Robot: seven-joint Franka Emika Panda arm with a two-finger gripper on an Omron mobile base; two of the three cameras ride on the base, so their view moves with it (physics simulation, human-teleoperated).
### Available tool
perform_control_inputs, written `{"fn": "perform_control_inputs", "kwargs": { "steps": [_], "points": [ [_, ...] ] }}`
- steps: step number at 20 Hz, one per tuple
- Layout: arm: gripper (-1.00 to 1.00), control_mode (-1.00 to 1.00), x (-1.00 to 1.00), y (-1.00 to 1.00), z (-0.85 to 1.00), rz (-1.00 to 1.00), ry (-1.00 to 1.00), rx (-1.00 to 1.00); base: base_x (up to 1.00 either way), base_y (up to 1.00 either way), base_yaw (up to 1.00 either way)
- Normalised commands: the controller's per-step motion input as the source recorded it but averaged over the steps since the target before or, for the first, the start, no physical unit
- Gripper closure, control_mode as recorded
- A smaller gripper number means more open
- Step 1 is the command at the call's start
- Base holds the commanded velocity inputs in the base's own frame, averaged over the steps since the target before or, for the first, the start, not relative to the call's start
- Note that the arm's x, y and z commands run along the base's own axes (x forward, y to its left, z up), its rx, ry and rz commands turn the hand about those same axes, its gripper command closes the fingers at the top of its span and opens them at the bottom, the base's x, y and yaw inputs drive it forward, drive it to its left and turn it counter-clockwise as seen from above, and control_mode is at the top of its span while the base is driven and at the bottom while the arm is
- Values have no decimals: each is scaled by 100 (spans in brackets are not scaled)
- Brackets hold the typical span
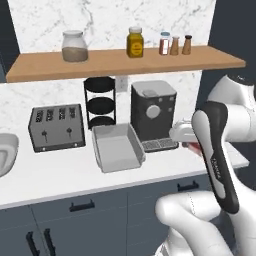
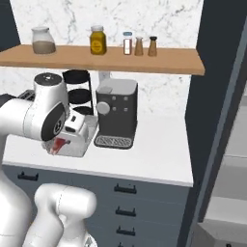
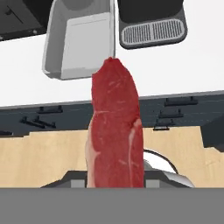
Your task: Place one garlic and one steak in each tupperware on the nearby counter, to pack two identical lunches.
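While the gripper (image 3: 114, 186) clamps the steak (image 3: 115, 131) mid-frame in hand view, the grey tupperware (image 3: 78, 41) sits upper left — releasing off-centre could catch the rim and drop meat on the counter (image 3: 175, 70).

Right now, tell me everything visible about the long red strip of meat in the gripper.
The flat, elongated bright-red steak strip is raw-looking, with pale marbling lines and a paler fatty edge along one side. In the hand view it stands lengthwise up from the gripper, which is shut on its lower end. It hangs in the air, its far tip overlapping the near rim of the grey rectangular tupperware on the white counter.
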Motion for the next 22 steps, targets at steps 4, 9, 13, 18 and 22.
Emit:
{"fn": "perform_control_inputs", "kwargs": {
  "steps": [4,9,13,18,22],
  "points": [
    [100,100,0,0,0,0,0,0,90,95,-4],
    [100,-100,59,11,-33,-7,2,0,40,22,-3],
    [100,-100,90,5,-36,-14,3,-4,0,0,0],
    [100,-100,100,0,-41,-1,32,-11,0,0,0],
    [100,-100,100,2,-59,6,30,-11,0,0,0]
  ]
}}
